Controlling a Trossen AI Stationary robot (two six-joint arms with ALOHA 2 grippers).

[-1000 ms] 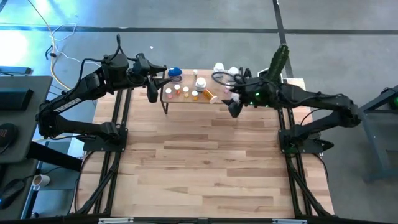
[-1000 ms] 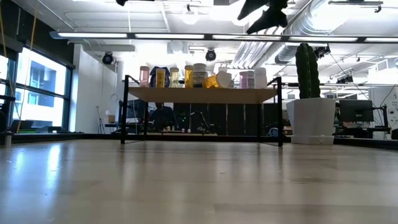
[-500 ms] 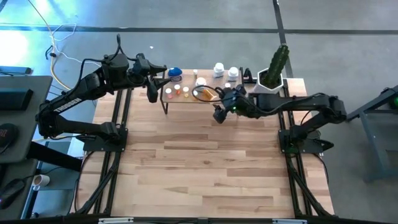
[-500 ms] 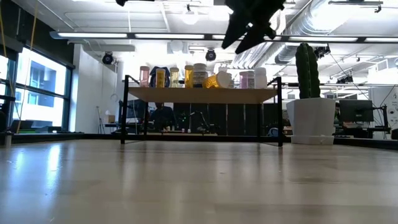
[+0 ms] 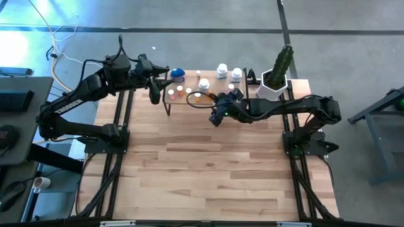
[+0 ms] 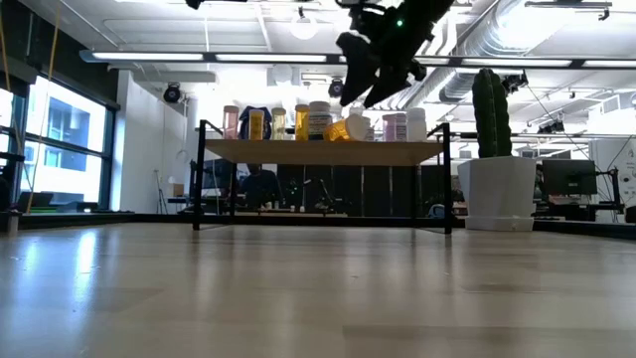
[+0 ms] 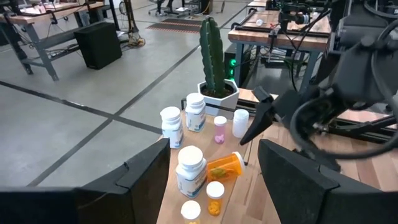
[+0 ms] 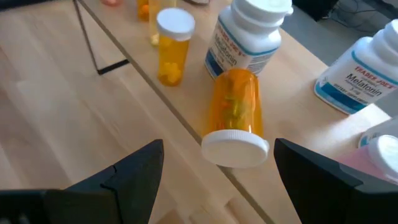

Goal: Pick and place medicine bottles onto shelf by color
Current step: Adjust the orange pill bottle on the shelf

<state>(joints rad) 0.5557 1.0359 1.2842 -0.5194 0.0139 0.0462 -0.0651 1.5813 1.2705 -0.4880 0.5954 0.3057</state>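
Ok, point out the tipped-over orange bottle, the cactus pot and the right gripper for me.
tipped-over orange bottle [image 8: 235, 106], right wrist view, on its orange body.
cactus pot [image 6: 495, 191], low view, on its white front.
right gripper [image 5: 216, 118], high view, between its open fingers.

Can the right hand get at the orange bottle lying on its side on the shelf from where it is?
Probably yes. The right hand is open, and the tipped orange bottle lies straight ahead of it at the shelf edge, cap toward the hand, with nothing between them.
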